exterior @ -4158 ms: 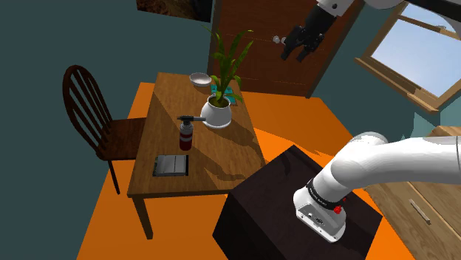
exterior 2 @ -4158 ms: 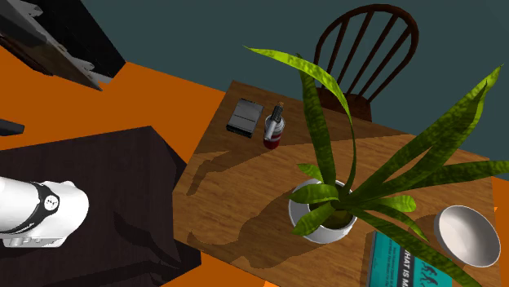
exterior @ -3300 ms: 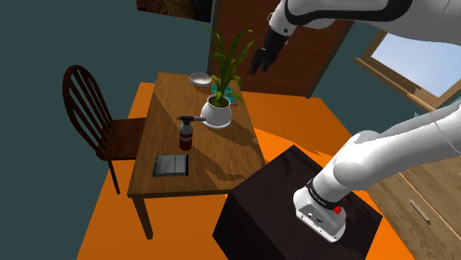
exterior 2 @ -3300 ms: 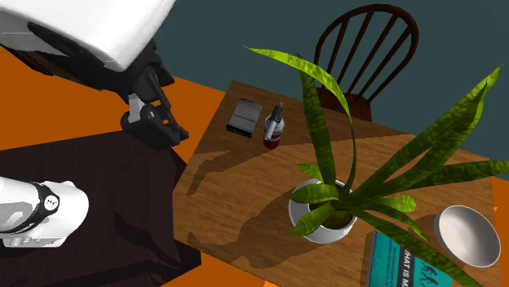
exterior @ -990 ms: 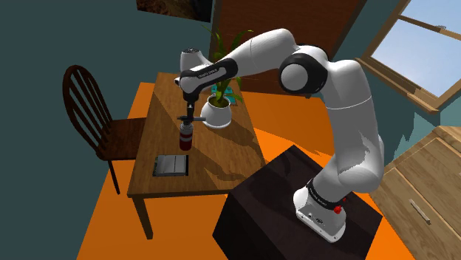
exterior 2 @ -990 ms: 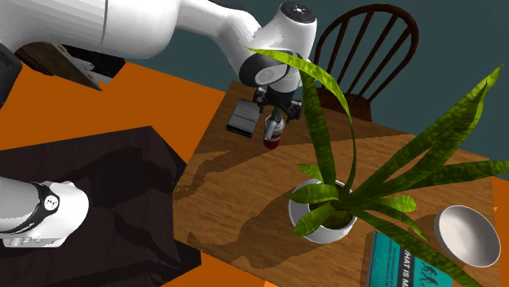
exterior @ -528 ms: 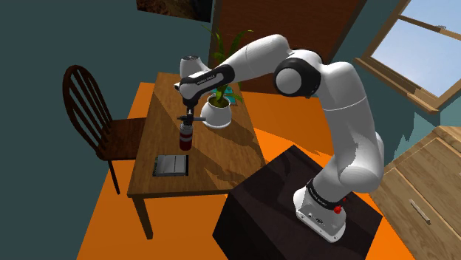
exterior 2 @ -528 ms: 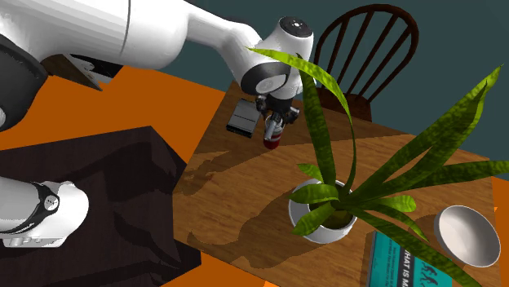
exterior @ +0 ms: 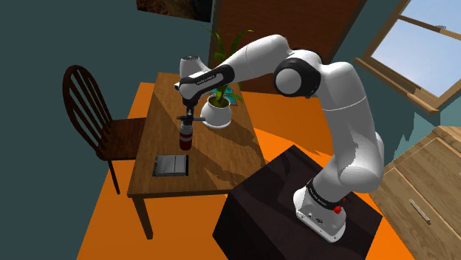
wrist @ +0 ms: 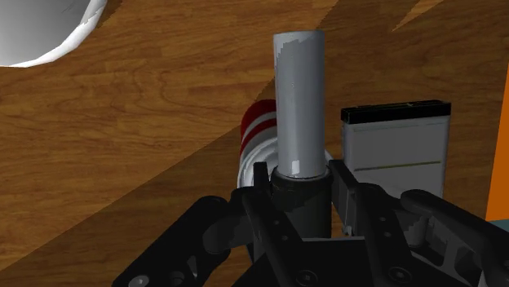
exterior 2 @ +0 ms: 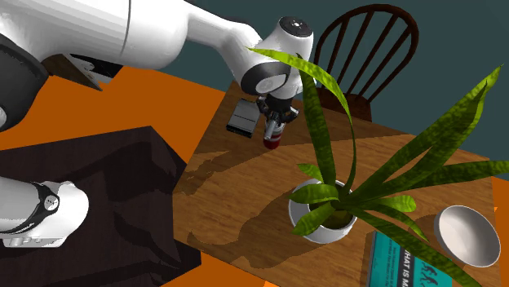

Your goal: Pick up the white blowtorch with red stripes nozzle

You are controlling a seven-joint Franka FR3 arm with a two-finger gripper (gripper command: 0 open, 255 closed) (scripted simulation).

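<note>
The blowtorch stands upright on the wooden table, a white and dark red striped can with a grey nozzle on top. My gripper comes down from above and is shut on the nozzle's dark base, one finger on each side of it. The striped can shows below the nozzle in the wrist view. From the second exterior view the gripper sits right over the red can.
A white pot with a tall green plant stands just beside the torch. A flat grey box lies nearer the table's front. A white bowl and a teal book sit at the far end. A dark wooden chair stands alongside.
Over the last second my fingers have closed onto the nozzle's base. The arm has barely shifted and the blowtorch still stands in the same spot.
</note>
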